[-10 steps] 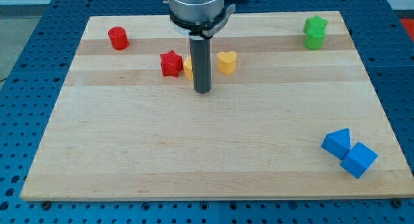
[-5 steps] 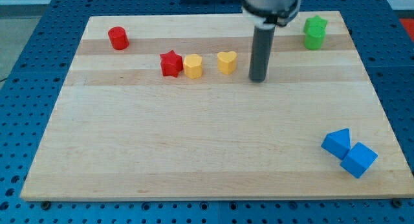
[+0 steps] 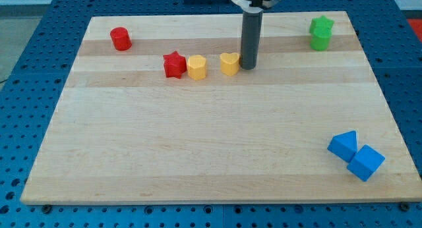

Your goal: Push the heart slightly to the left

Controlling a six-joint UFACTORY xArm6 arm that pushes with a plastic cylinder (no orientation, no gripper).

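My tip (image 3: pixel 248 66) is resting on the wooden board (image 3: pixel 211 149) right against the yellow heart (image 3: pixel 229 63), sitting at the heart's 3 o'clock side; from this angle it looks to be touching the block, though I cannot tell how firmly it is pressing. The rod is a plain dark cylinder standing upright, with nothing to open or close and nothing held on it.

The yellow heart is lying in the upper middle of the board. At its 9 o'clock, near but with a clear gap between them, a yellow block (image 3: pixel 196 67) of a rounded, many-sided shape is sitting, and that block is in turn sitting just beside a red star (image 3: pixel 174 64), the two nearly touching. These two are standing directly in the line running toward the view's left from the heart.

Farther out toward 10 o'clock from the heart, well apart from the row, a red cylinder (image 3: pixel 120 39) is standing near the board's top-left corner. Toward 2 o'clock from my tip, well apart, a green block (image 3: pixel 321 33) is sitting near the top-right corner; its shape is hard to make out. Down toward 4 o'clock, near the board's bottom-right corner, a blue triangular block (image 3: pixel 343 145) and a blue cube (image 3: pixel 366 163) are lying touching each other.
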